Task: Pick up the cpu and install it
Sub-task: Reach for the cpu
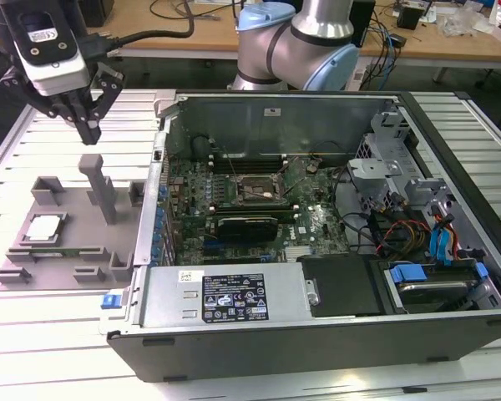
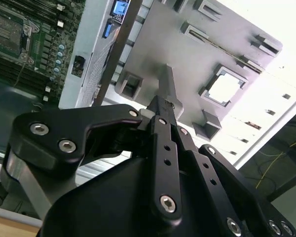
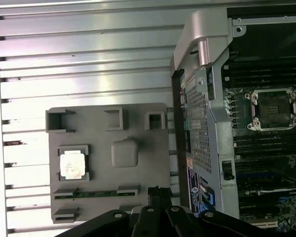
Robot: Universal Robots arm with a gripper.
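Observation:
The cpu [image 1: 43, 227] lies flat in a square recess of the grey moulded holder [image 1: 77, 238] at the exterior view's left; its silver top also shows in both wrist views [image 3: 72, 164] [image 2: 226, 88]. My gripper [image 1: 90, 132] hangs well above the holder's far side, beside the tall upright block [image 1: 97, 185], fingers together and holding nothing. The dark socket frame [image 1: 255, 190] sits on the motherboard inside the open computer case [image 1: 234, 301], and appears too in the first wrist view [image 3: 274, 109].
The case's raised side wall [image 1: 154, 192] stands between holder and motherboard. Cables, drive cages and blue connectors [image 1: 438, 242] crowd the case at the exterior view's right. The arm's base [image 1: 296, 42] rises behind the case. A ribbed metal table [image 3: 89, 54] lies beneath everything.

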